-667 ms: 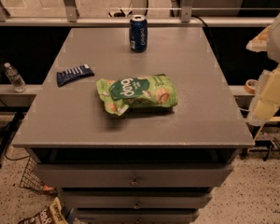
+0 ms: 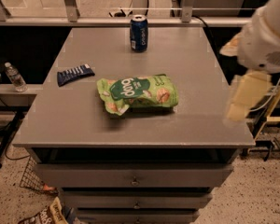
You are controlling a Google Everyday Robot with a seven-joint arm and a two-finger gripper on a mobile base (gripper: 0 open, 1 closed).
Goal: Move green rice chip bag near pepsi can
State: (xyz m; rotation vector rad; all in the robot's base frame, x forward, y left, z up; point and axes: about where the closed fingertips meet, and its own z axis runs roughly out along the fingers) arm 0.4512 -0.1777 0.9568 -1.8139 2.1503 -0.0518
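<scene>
1. Since the earlier frame, only the robot's white arm (image 2: 266, 36) has shifted. It has swung in toward the right edge of the flat grey tabletop (image 2: 200, 125), and its cream-coloured gripper (image 2: 243, 98) now overlaps that edge about midway along it.
2. The gripper is wide open and holding nothing. It shows only as a smeared pale shape, well apart from the bag.
3. The crinkly light-green rice chip bag (image 2: 137, 93), with its dark-green label and pictures of round chips, lies flat about the middle of the tabletop. Its long side runs left to right, and it is in the same place as before.
4. The dark-blue upright pepsi can (image 2: 139, 32) with a silver top stands near the middle of the back edge, behind the green rice chip bag and well apart from it.
5. A small flat dark-blue packet (image 2: 74, 74) with white stripes lies near the left edge, apart from the bag.
6. A clear plastic water bottle (image 2: 14, 77) stands upright off the table, on a lower ledge beyond the left edge.
7. Grey drawers (image 2: 135, 176) sit stacked below the front edge.
</scene>
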